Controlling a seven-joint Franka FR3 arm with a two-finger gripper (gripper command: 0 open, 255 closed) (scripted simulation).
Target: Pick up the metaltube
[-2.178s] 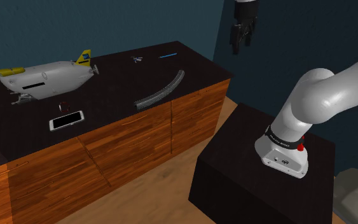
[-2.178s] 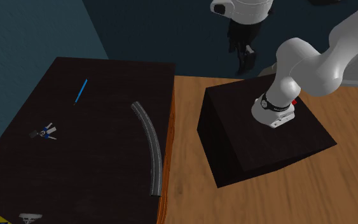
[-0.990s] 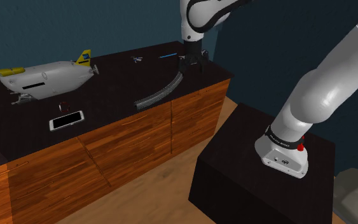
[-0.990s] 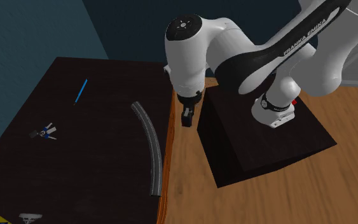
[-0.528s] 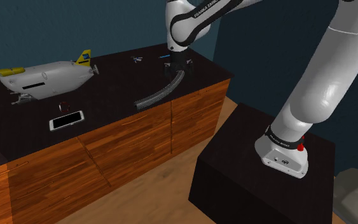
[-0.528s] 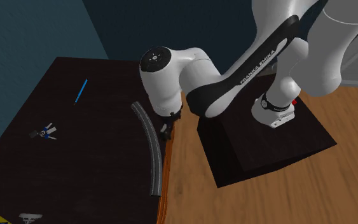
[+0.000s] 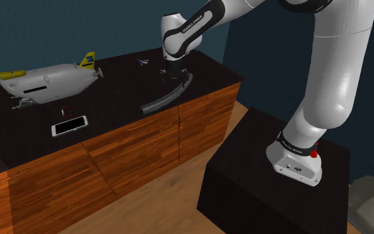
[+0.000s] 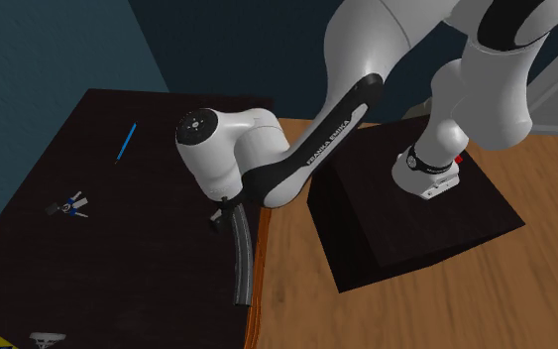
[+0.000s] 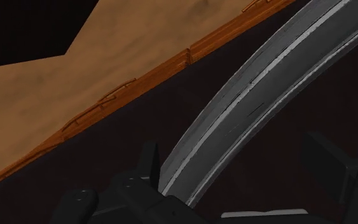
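The metal tube [image 7: 157, 102] is a long, curved grey strip lying flat on the dark countertop [image 7: 112, 100], near its front edge by the wooden drawers. In the second exterior view the tube [image 8: 244, 260] runs along the counter's right edge. My gripper [image 7: 171, 75] hangs low over the tube's far end, pointing down, and it appears under the white wrist as the gripper [image 8: 223, 214]. In the wrist view the gripper [image 9: 231, 146] is open, its black fingers [image 9: 147, 164] apart, and the tube [image 9: 266, 83] passes between them without being clasped.
A white and yellow submarine model [image 7: 46, 81] and a white phone [image 7: 69, 125] lie further along the counter. A blue pen [image 8: 126, 141] and a small bunch of keys [image 8: 71, 205] rest behind the tube. The black stand [image 7: 265, 179] sits on the wooden floor beside the counter.
The arm has swung from high above the stand down and across to the counter. The gripper now sits low over the tube's far end. The tube has not moved.
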